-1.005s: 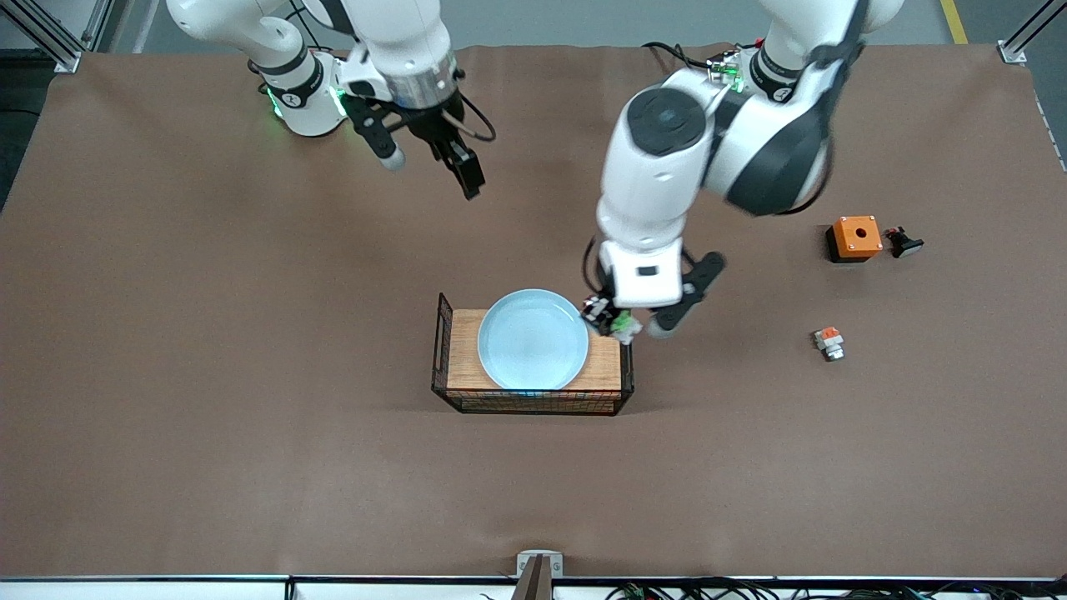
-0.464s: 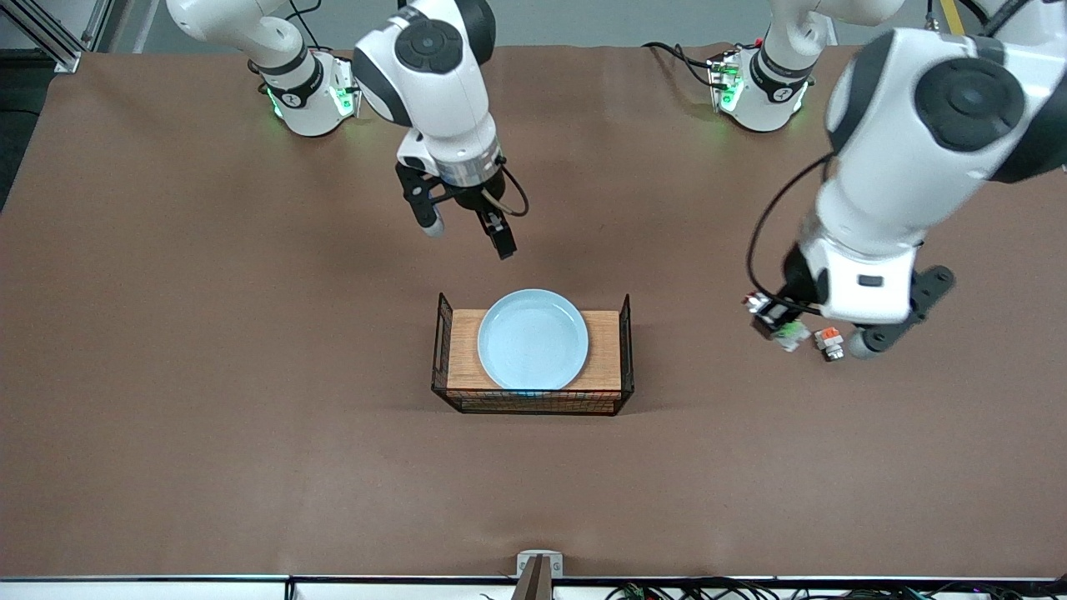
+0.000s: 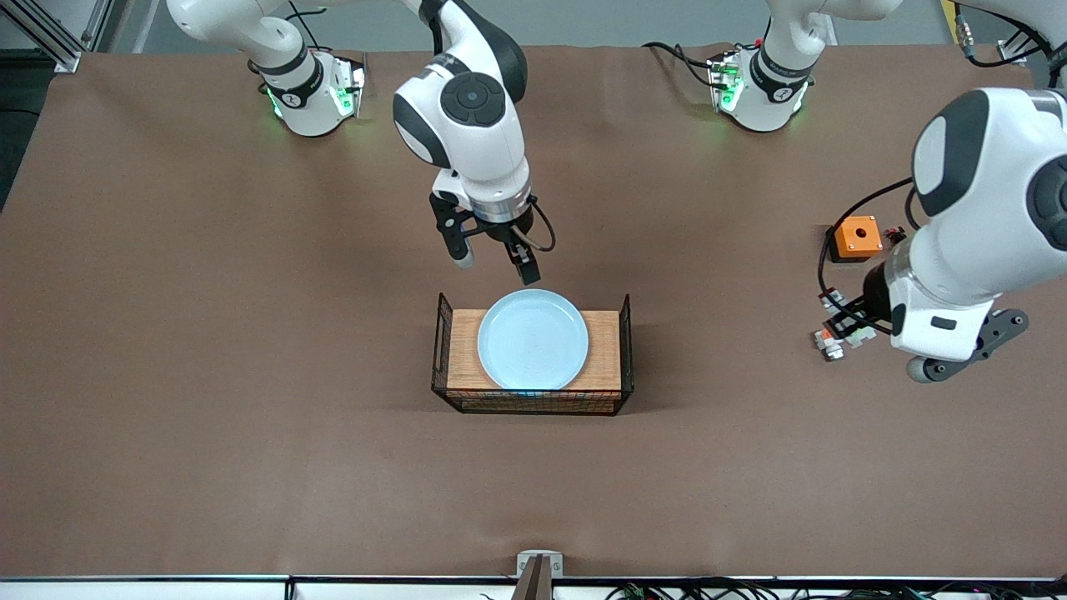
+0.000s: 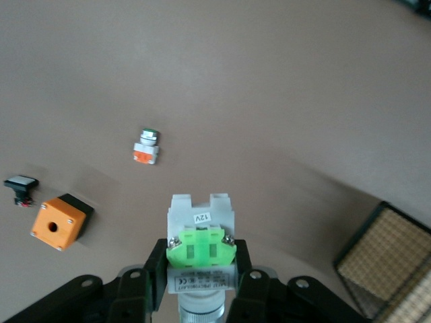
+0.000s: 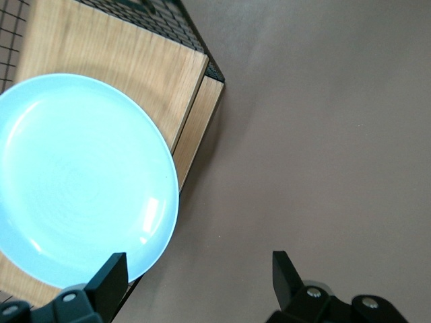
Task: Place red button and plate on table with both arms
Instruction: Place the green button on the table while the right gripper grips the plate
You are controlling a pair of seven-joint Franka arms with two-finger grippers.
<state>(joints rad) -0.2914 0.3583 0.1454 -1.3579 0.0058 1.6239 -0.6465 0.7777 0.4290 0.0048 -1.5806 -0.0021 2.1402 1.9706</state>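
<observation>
Holding the tiny white-grey red button with its green block between its closed fingers, the left gripper is up in the air over the brown matte table, toward the left arm's end from the wood-topped black wire rack. A similar white part with an orange top and an orange box lie on the table there. The round pale light-blue plate rests on the rack. The right gripper hangs with its fingers apart over the table just beside the rack.
</observation>
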